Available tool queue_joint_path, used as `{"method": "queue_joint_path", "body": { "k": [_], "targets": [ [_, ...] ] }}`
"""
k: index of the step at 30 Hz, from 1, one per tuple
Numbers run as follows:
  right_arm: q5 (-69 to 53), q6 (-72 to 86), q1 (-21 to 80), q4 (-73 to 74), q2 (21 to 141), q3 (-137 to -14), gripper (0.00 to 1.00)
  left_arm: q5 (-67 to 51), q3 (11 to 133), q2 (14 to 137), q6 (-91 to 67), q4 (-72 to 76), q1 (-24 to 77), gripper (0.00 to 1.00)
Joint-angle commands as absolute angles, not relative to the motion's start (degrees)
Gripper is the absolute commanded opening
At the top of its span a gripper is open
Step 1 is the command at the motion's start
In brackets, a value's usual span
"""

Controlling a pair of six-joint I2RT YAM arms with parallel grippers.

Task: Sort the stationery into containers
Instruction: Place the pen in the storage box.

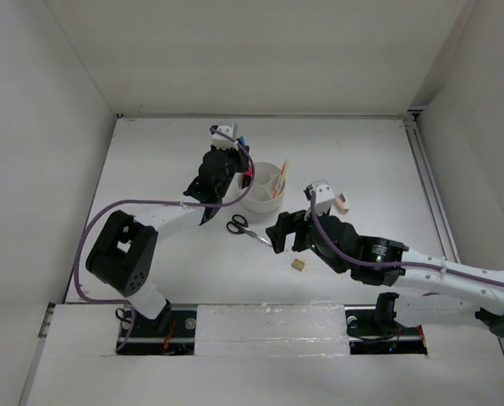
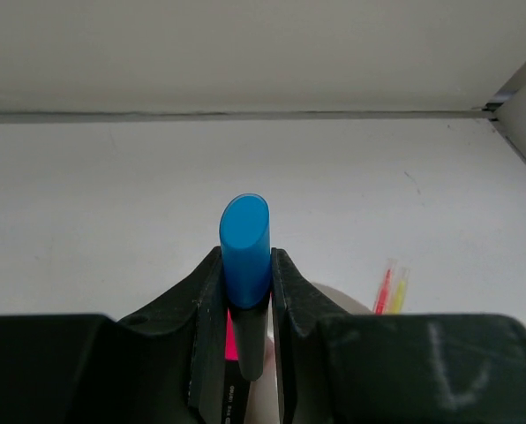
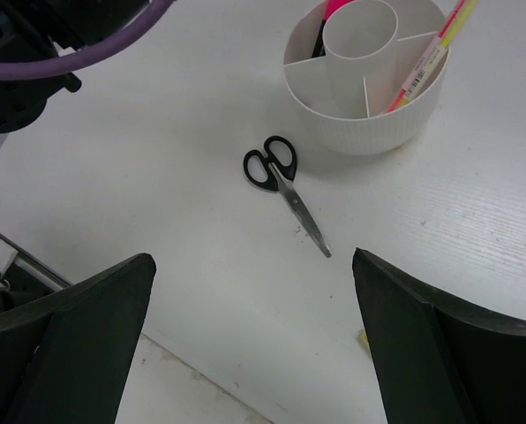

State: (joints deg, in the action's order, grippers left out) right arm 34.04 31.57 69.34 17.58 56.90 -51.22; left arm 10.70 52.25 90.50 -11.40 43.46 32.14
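My left gripper (image 2: 245, 256) is shut on the blue-and-black highlighter (image 2: 244, 247), blue cap up, black body hanging down. It hovers at the back left of the white tub (image 1: 265, 201), the container with inner dividers. A pink-and-black highlighter (image 3: 334, 7) stands in one compartment, straight beneath the held one. The pink and yellow highlighters (image 2: 398, 290) lean in another. Black-handled scissors (image 3: 285, 190) lie on the table in front of the tub. My right gripper (image 3: 252, 261) is open and empty, hovering near the scissors' blade tips.
A tan eraser (image 1: 298, 265) lies on the table near the right arm. A pinkish eraser (image 1: 342, 203) lies right of the tub. White walls enclose the table on three sides, and a taped strip runs along the near edge (image 1: 269, 326).
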Motion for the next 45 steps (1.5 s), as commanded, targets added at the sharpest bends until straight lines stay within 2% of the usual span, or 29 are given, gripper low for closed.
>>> {"method": "queue_joint_path", "body": {
  "k": [1,20,24,27,30,33,37,38,39,43,45],
  "targets": [
    [34.0,32.1,69.4,18.0,55.8,-51.4,1.00,11.9,54.4,92.2,-9.6,46.6,32.2,0.00],
    [34.0,31.6,69.4,18.6,55.3,-51.9,1.00,13.5,50.0,94.4,-11.3,48.9,32.7,0.00],
    [33.5,31.6,69.4,18.1,55.8,-51.9,1.00,13.5,49.3,94.4,-11.3,48.9,33.2,0.17],
    [33.5,31.6,69.4,17.6,55.8,-51.9,1.00,14.2,48.1,93.9,-11.3,48.9,33.7,0.34],
    [33.5,31.6,69.4,17.6,56.4,-51.9,1.00,14.2,47.5,93.9,-11.3,48.9,33.7,0.35],
    [33.0,31.6,69.4,17.1,57.0,-51.9,1.00,14.8,46.9,92.5,-11.3,48.3,33.7,0.47],
    [33.0,31.0,69.4,17.1,57.0,-51.9,1.00,18.3,47.1,86.1,-12.8,43.7,34.5,0.71],
    [33.5,31.0,69.4,17.1,57.0,-51.9,1.00,20.1,47.1,84.5,-12.8,42.9,34.5,0.96],
    [33.5,31.0,69.4,17.1,57.5,-51.9,1.00,21.3,48.6,81.0,-14.7,41.2,35.2,1.00],
    [32.8,30.4,69.4,17.1,58.0,-52.5,1.00,27.5,55.7,74.7,-20.1,28.0,35.2,1.00],
    [32.8,29.8,69.4,17.7,58.5,-53.0,1.00,32.4,61.0,73.6,-24.8,13.6,35.2,1.00]
  ]
}}
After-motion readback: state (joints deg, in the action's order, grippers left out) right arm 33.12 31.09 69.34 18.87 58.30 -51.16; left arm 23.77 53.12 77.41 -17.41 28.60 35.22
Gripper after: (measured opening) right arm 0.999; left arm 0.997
